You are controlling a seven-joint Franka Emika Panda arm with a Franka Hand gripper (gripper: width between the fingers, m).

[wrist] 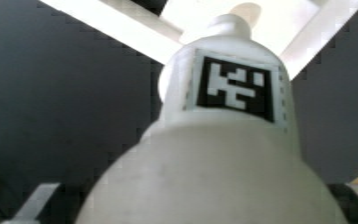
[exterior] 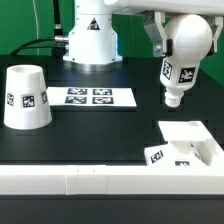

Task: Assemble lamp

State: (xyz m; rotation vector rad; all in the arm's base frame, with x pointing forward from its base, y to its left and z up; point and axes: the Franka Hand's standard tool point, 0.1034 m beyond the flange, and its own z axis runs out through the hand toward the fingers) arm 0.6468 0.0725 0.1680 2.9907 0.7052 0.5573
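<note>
My gripper [exterior: 178, 38] is shut on the white bulb [exterior: 182, 58] and holds it in the air, neck down and slightly tilted. Its tags face the exterior camera. In the wrist view the bulb [wrist: 211, 130] fills the frame, and my gripper [wrist: 197, 202] shows only as dark fingers [wrist: 30, 205] at the edges. The flat square base [exterior: 190, 135] lies on the table at the exterior view's right, below and a little in front of the bulb's neck tip, apart from it. The tapered shade [exterior: 25, 97] stands wide end down at the exterior view's left.
The marker board [exterior: 92, 97] lies flat between the shade and the arm's white pedestal [exterior: 90, 40]. A long white rail [exterior: 100, 182] runs along the table's front edge, touching the base's front side. The table top is black.
</note>
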